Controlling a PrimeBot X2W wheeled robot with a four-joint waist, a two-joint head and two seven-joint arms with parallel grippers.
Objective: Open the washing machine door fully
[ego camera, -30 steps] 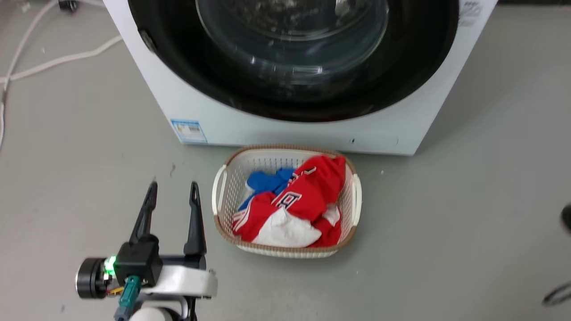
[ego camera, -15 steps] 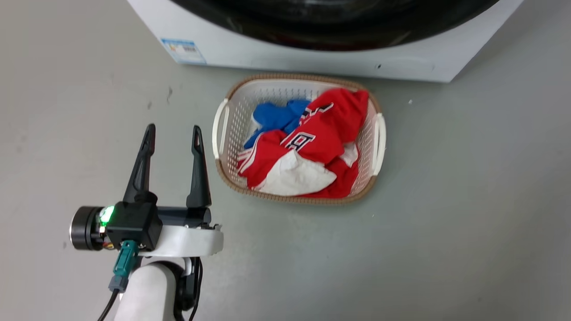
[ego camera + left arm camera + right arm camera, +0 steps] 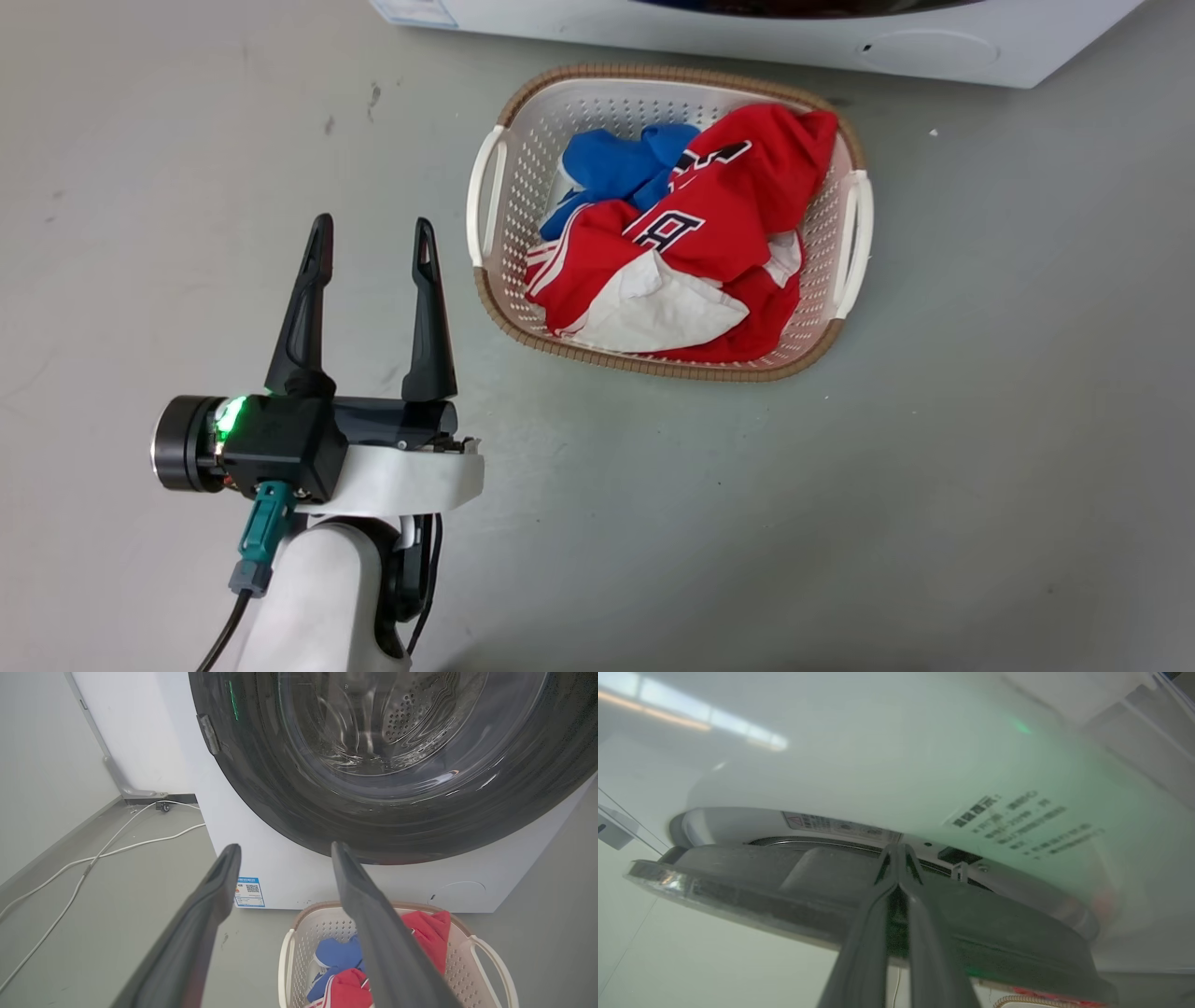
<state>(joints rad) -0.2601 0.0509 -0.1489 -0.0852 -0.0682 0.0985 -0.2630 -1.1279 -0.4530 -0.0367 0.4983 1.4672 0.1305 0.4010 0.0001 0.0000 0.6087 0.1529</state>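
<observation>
Left gripper (image 3: 373, 227) is spread wide with nothing in it. It hovers over the grey floor (image 3: 934, 467) at about 8 o'clock in the head view, fingers pointing to 12. Right gripper (image 3: 896, 848) is pinched together, and I can't see anything between the fingers. Its tips sit right at the rim of the washing machine door (image 3: 738, 886), but I can't tell if they actually touch it. In the right wrist view the door shows edge-on as a dark slab, with a thin dark gap between it and the silver ring on the white front behind. In the left wrist view it runs from 12 to 3 o'clock: a glossy black ring around a clear glass bowl, with the holed steel drum visible through it. A laundry basket (image 3: 658, 369) with red and blue clothes (image 3: 738, 215) sits at 2 to 3 o'clock from the left gripper, near the base of the washing machine (image 3: 653, 33).
</observation>
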